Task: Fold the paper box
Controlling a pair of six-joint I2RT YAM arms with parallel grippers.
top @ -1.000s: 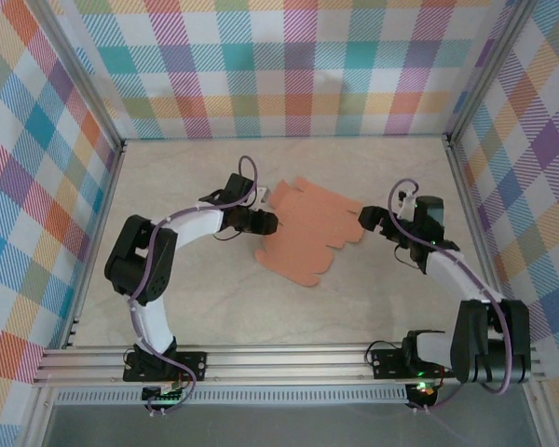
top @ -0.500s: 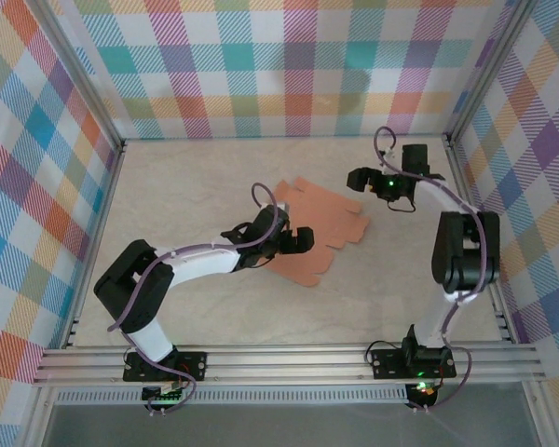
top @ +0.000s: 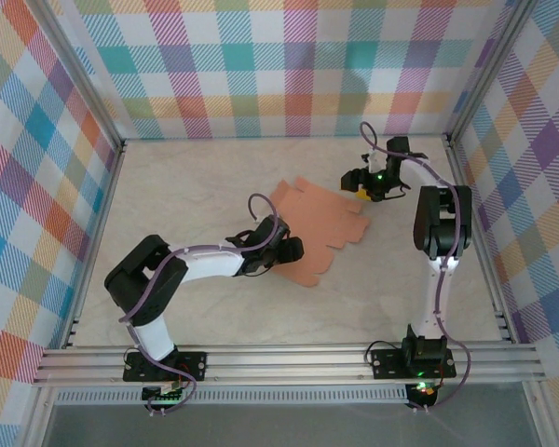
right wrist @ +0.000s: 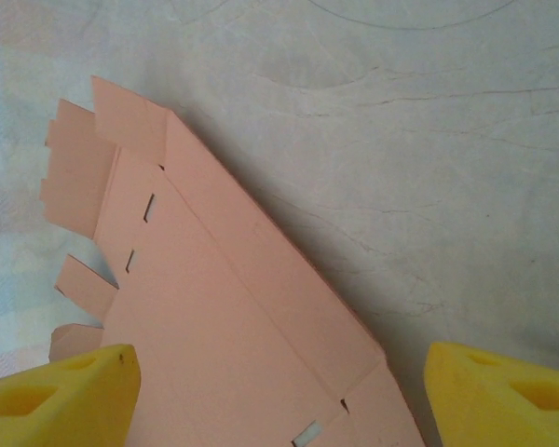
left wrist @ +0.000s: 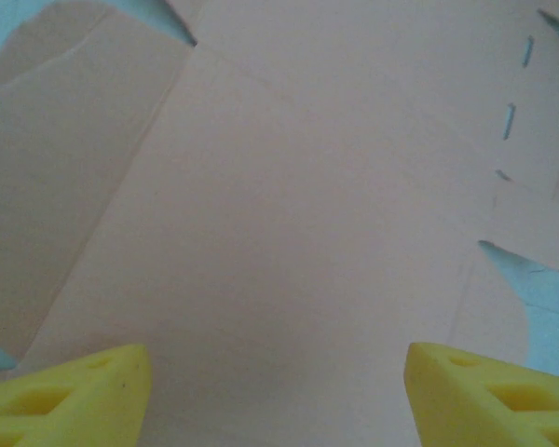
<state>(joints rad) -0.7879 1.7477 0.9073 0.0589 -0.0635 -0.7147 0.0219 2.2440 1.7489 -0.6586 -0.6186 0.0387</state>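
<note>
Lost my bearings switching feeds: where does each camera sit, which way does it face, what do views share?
Top external: fixed above and behind the arms, looking down at the table; both arms, left gripper and right gripper at the paper box.
Left wrist: on the left arm, facing down close over the box; spread yellow fingertips.
Right wrist: on the right arm, facing down at the box's notched edge and table; yellow fingertips.
All share the paper box.
</note>
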